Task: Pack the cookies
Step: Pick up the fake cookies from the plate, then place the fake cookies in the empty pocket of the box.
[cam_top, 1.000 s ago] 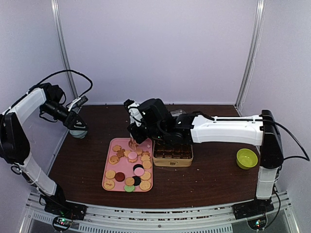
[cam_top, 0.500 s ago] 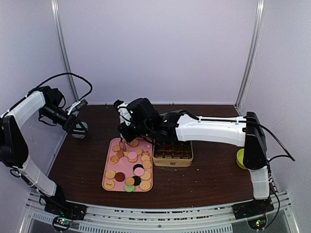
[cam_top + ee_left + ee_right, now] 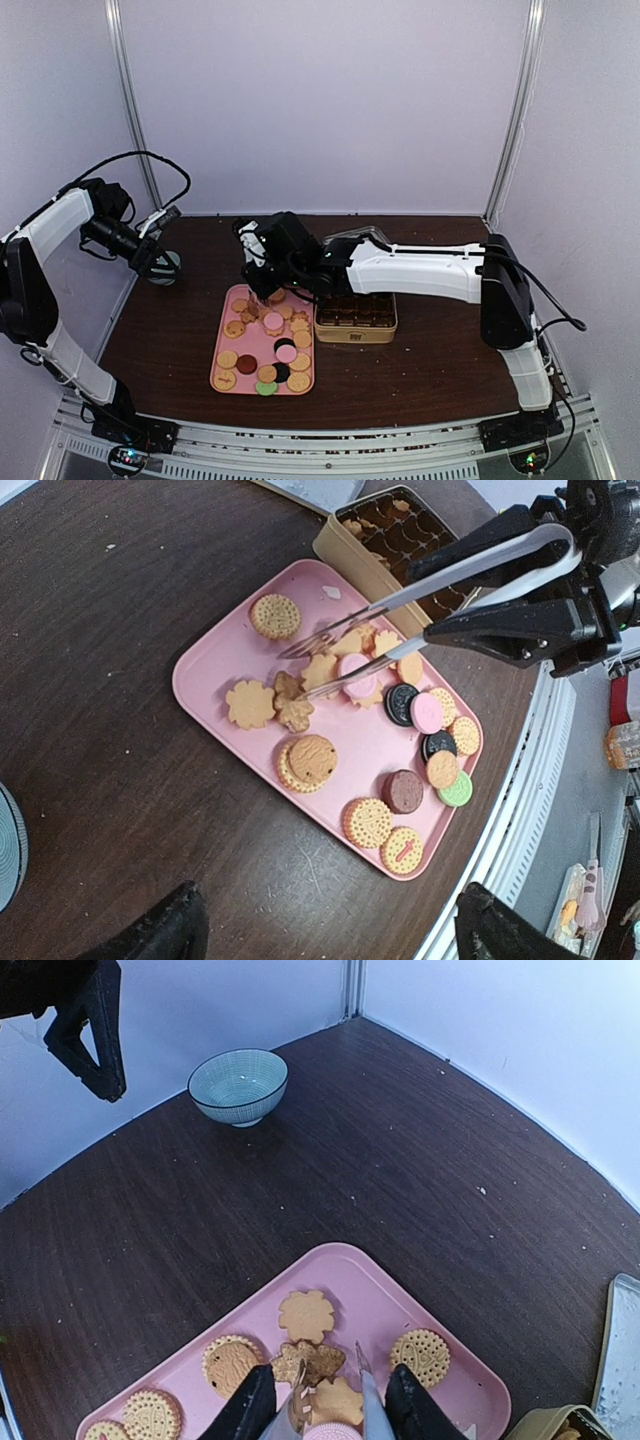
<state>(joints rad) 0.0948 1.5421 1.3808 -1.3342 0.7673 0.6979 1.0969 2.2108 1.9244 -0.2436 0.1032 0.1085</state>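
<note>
R claw clamps tongs, tips apart over cookies on pink tray. L claw gapes wide nr blue bowl.

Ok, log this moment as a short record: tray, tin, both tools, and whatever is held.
tray: pink tray, cookies loose on it
tin: gold tin, lid off, right beside the tray
right tool: right tool shut on tongs, tips low over the tray's far cookies
pinched cookie: cannot tell
left tool: left tool open, holding nothing, by the teal bowl at far left
</note>
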